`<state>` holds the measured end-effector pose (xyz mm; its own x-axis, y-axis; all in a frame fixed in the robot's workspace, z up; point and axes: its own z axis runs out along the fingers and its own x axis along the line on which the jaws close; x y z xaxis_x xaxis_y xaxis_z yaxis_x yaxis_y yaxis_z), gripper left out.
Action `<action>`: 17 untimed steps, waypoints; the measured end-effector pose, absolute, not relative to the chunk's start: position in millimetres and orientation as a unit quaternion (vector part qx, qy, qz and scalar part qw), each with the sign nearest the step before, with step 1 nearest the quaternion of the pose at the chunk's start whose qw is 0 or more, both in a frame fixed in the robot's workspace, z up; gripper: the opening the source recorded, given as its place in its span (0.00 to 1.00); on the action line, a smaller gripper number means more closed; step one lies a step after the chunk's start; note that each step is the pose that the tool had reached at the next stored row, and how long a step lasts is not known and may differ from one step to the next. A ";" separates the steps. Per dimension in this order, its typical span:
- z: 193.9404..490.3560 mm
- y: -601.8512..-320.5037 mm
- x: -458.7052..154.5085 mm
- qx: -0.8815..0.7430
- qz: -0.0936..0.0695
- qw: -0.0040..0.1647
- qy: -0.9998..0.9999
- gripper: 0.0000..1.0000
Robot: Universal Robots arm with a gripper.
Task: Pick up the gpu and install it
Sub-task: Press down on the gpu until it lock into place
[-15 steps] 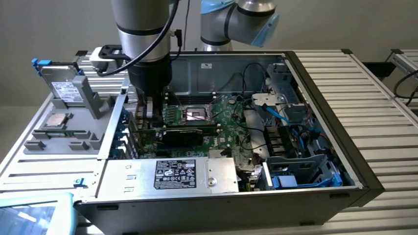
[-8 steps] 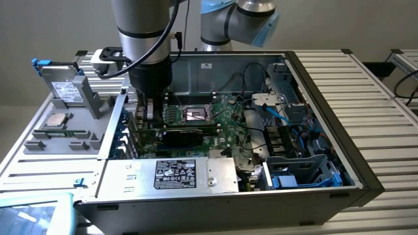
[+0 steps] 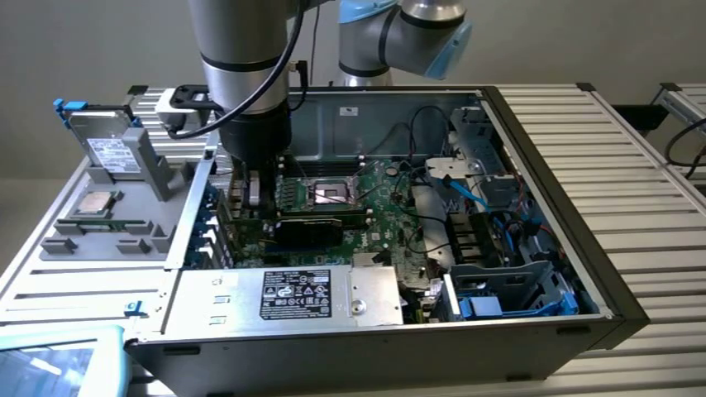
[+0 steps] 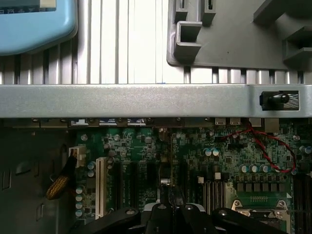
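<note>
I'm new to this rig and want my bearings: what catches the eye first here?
The open computer case, with its green motherboard laid bare. The arm reaches down into the case at the exterior view's left, its gripper shut on the gpu just over the board. Beside the case, a grey tray holds a silver drive.

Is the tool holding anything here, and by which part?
The tool is shut on the gpu, apparently gripping its upper edge above the motherboard.
</note>
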<state>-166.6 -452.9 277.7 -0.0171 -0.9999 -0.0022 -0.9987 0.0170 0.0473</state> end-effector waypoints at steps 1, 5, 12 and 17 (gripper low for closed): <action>277.3 -452.9 -166.6 0.701 -0.018 0.016 -0.713 0.15; 276.0 -452.9 -166.5 0.701 -0.018 0.015 -0.713 0.15; 272.8 -452.9 -166.6 0.701 -0.018 0.015 -0.713 0.15; 270.9 -452.9 -166.5 0.701 -0.019 0.015 -0.713 0.15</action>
